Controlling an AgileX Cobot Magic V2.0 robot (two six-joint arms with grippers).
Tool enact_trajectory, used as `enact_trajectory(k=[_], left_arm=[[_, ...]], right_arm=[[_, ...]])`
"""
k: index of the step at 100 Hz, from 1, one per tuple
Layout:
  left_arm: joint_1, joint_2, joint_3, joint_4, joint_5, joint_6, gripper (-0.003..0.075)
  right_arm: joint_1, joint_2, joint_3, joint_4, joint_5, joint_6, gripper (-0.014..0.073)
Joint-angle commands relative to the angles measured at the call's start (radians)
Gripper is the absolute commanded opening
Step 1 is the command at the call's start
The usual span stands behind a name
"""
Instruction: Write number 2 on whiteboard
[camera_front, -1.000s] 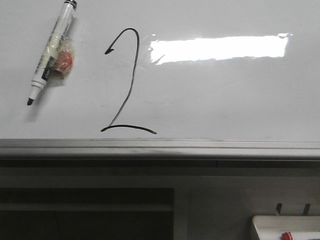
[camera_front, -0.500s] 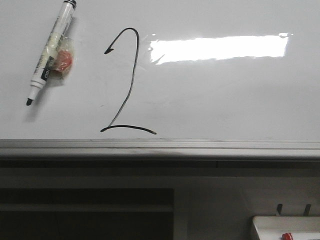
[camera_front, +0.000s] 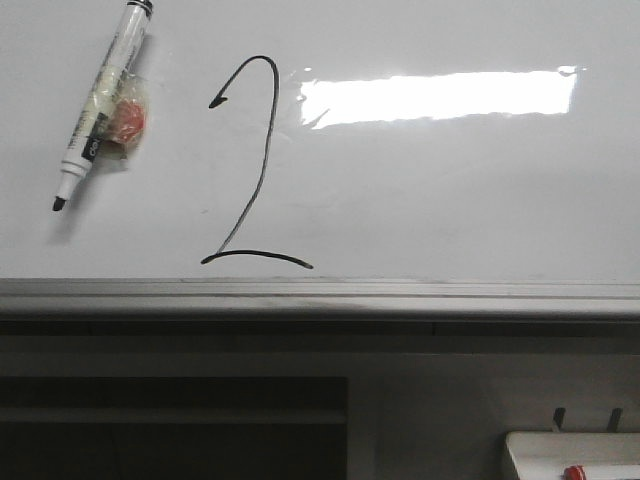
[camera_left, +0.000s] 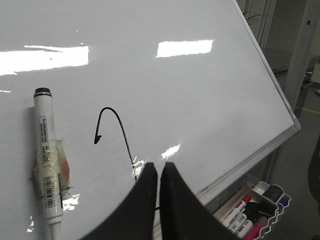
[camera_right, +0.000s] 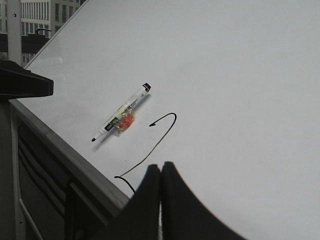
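Large glossy white whiteboard (camera_front: 450, 190) filling the upper part of the front view, with a bright rectangular light reflection (camera_front: 438, 97) upper right of centre and a grey metal bottom rail (camera_front: 320, 295) along its lower edge. Tall, thin, hand-drawn black number 2 (camera_front: 255, 165) left of centre on the board: hooked top, slanting stem, curved base stroke just above the rail. Complete as drawn.

Left of the digit and apart from it, a white marker pen with black cap end and black tip (camera_front: 100, 100), lying against the board on a slant, tip pointing down and left. Wrapped at its middle with yellowish tape and an orange-red patch (camera_front: 127, 122).

Below the rail, dark shelving. At the far lower right, the corner of a white tray (camera_front: 570, 455) with a red-capped pen just showing.

Left wrist view: left gripper (camera_left: 158, 172) with two dark fingers (camera_left: 147, 195) pressed together, tips nearly touching, holding nothing. Marker pen and upper hook of the digit visible past them on the board; a wire basket of assorted markers (camera_left: 252, 207) below the board's corner.

Right wrist view: right gripper (camera_right: 161, 172) likewise closed on nothing, dark fingers (camera_right: 172, 200) meeting at the tips, with marker pen and digit on the board beyond.
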Motion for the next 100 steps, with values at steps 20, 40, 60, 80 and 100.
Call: enact_trajectory(k=[20,40,60,80,100], left_arm=[[0.007,-0.044,-0.027,-0.051,-0.049,-0.005,-0.0020],[0.138,-0.139,-0.027,-0.089,0.102,0.109,-0.0020],[0.358,-0.298,-0.027,-0.160,0.220,0.180,-0.0020],[0.546,-0.444,0.015,-0.183,0.359,0.180,-0.0020],[0.644,-0.549,0.117,-0.253,0.363,0.213,-0.0020]], right_arm=[[0.000,0.010,-0.028,0.006,-0.037,-0.008,-0.0071],[0.000,0.010,-0.028,0.006,-0.037,-0.008,-0.0071],[0.000,0.010,-0.028,0.006,-0.037,-0.008,-0.0071],[0.000,0.010,-0.028,0.006,-0.037,-0.008,-0.0071],[0.000,0.010,-0.028,0.006,-0.037,-0.008,-0.0071]])
